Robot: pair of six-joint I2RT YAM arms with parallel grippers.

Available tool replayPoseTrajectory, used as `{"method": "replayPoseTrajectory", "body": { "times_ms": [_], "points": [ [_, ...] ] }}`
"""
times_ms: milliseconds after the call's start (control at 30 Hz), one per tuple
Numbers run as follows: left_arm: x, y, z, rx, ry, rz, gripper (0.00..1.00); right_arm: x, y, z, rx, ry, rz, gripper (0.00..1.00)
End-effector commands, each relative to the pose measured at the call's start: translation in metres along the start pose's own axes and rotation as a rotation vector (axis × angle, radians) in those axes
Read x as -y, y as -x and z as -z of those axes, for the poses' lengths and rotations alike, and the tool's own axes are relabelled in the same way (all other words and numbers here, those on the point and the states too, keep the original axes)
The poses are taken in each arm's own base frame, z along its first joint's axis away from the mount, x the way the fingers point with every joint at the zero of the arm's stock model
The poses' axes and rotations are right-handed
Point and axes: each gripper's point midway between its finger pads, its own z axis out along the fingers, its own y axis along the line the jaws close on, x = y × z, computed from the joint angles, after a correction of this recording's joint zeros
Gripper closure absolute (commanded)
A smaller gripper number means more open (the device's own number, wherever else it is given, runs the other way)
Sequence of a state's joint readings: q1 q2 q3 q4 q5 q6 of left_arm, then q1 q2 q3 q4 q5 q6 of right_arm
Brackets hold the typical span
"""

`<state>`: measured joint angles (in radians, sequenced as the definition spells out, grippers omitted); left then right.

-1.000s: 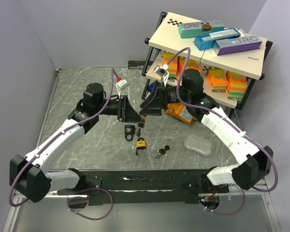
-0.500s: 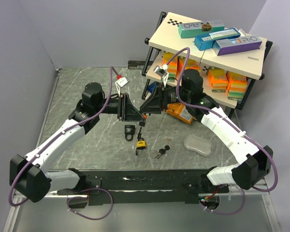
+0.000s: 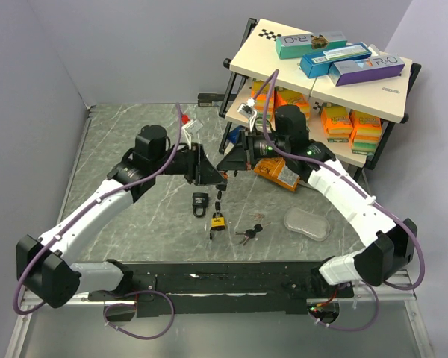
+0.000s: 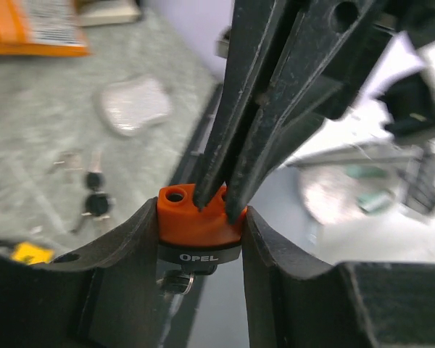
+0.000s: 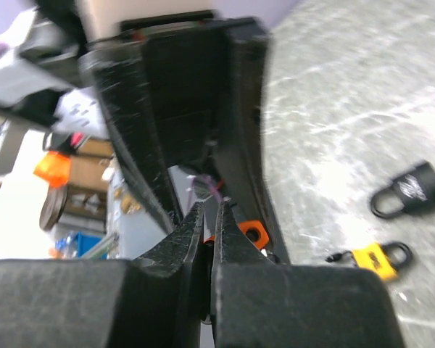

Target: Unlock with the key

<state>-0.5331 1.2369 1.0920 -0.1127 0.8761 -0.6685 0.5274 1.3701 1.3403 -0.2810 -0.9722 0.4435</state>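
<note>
An orange padlock (image 4: 199, 217) with a black band marked OPEL is held off the table between my left gripper's (image 4: 201, 233) two fingers. A key ring with a key (image 4: 175, 281) hangs from its underside. My right gripper (image 5: 210, 209) reaches in from the other side, its fingers (image 4: 235, 138) pinched together on the lock's orange top (image 5: 251, 232). In the top view both grippers meet over the table's middle, left gripper (image 3: 211, 177) and right gripper (image 3: 225, 174), with the key hanging below (image 3: 218, 196).
A black padlock (image 3: 200, 201), a yellow padlock (image 3: 218, 221) and a loose bunch of keys (image 3: 249, 234) lie under the grippers. An orange packet (image 3: 278, 173) and a clear plastic lid (image 3: 308, 222) lie to the right. A shelf rack with boxes (image 3: 321, 71) stands at the back right.
My right gripper has gone from wide open to pinched shut on the orange lock's top. Both arms shifted slightly farther from the near edge; the left grip is unchanged.
</note>
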Motion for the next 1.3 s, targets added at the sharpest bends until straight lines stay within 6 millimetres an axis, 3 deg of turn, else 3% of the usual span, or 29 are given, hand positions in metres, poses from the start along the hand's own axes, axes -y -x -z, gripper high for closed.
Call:
{"method": "replayPoseTrajectory", "body": {
  "times_ms": [0, 100, 233, 367, 600, 667, 867, 900, 933, 1100, 1267],
  "points": [
    [-0.046, 0.045, -0.003, 0.167, 0.324, 0.001, 0.99, 0.011, 0.01, 0.001, 0.013, -0.123, 0.051, 1.0],
    [-0.047, 0.051, -0.018, 0.17, 0.414, -0.056, 0.99, 0.031, 0.014, 0.002, 0.026, -0.237, 0.006, 1.0],
    [-0.064, 0.054, -0.025, 0.231, 0.607, -0.066, 0.99, 0.055, 0.015, 0.005, 0.043, -0.369, -0.054, 1.0],
    [-0.06, 0.053, -0.031, 0.244, 0.623, -0.068, 0.99, 0.065, 0.011, 0.006, 0.042, -0.41, -0.069, 1.0],
    [-0.081, 0.033, -0.035, 0.18, 0.673, -0.023, 0.99, 0.07, 0.005, 0.003, 0.027, -0.395, -0.068, 1.0],
    [-0.084, 0.03, -0.034, 0.165, 0.682, -0.026, 0.99, 0.07, 0.003, 0.001, 0.024, -0.384, -0.071, 0.93],
    [-0.096, 0.013, -0.022, 0.12, 0.727, -0.013, 0.99, 0.073, -0.003, -0.002, 0.018, -0.35, -0.089, 0.46],
    [-0.099, 0.01, -0.019, 0.116, 0.735, -0.006, 0.99, 0.073, -0.004, -0.003, 0.021, -0.344, -0.093, 0.34],
    [-0.103, 0.006, -0.014, 0.11, 0.746, 0.0, 0.99, 0.077, -0.006, -0.002, 0.023, -0.347, -0.11, 0.3],
    [-0.115, -0.013, 0.007, 0.078, 0.79, 0.042, 0.99, 0.087, -0.007, 0.007, 0.047, -0.374, -0.129, 0.16],
    [-0.142, -0.038, 0.041, 0.034, 0.864, 0.142, 0.99, 0.1, -0.014, 0.017, 0.06, -0.412, -0.153, 0.15]
  ]
}}
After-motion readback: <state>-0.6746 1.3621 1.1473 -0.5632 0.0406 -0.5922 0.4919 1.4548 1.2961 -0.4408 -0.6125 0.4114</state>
